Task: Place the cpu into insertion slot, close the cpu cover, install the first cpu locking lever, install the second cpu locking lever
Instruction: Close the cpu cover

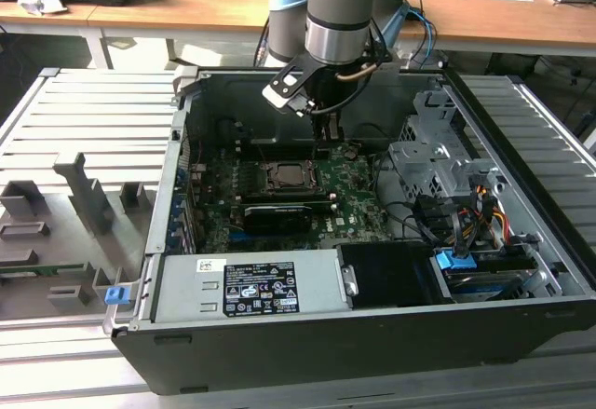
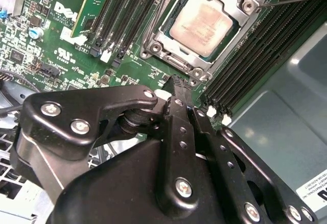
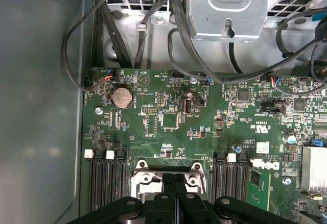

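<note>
The small, flat, dull-silver square cpu (image 2: 204, 27) is sitting in the dark square insertion slot (image 1: 270, 184) on the green motherboard (image 1: 358, 206). The thin silver hinged cpu cover (image 2: 167, 26) is lying down over its edges, apparently pinning it. The black gripper (image 2: 176, 83) is hovering just past the slot's far side, fingers clenched together on nothing, probably for pushing. The open black case (image 1: 372, 344) is holding the board, a grey power supply box (image 1: 251, 288) near, and cables (image 1: 456, 213) at the exterior view's right.

Power supply label (image 1: 247, 288) carries print — too small to read.
</note>
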Available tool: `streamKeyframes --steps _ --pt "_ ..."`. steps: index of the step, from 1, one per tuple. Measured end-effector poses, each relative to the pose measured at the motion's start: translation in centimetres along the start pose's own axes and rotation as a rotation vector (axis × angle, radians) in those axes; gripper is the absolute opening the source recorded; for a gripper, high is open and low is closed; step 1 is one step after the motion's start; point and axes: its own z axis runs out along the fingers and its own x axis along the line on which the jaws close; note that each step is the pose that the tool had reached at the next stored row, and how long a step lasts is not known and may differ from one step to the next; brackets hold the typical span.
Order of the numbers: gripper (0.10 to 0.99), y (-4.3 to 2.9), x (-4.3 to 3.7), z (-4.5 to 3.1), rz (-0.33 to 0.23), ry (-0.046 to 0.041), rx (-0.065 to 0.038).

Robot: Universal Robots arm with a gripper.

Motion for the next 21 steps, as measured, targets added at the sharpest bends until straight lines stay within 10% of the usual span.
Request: streamKeyframes --steps 21 --pt "0.106 -1.81 0.05 0.78 -0.005 0.0029 0.0"
